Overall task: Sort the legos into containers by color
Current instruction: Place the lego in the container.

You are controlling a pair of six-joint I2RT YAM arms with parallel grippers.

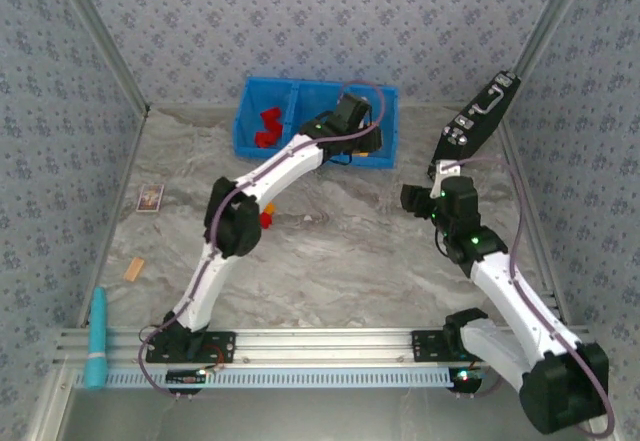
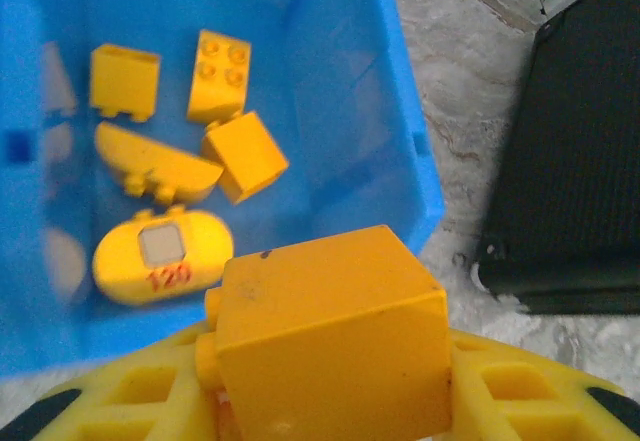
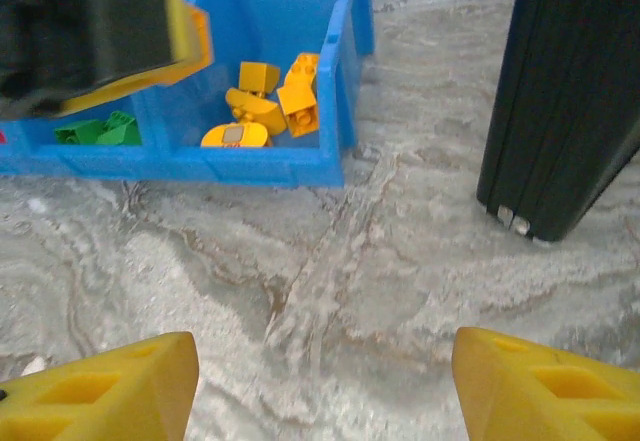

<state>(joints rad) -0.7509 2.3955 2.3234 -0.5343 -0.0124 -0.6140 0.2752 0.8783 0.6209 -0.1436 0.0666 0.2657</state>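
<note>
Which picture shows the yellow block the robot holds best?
The left wrist view: the yellow block sits big and close in the left gripper. The right wrist view catches just its edge; from above, the arm covers it.

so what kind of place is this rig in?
Looks like a purpose-built test cell, not a lived-in room: patterned wall panels box in a marble-look table, the left arm and right arm bolt to an aluminium rail, and a blue sorting bin sits at the back.
</note>
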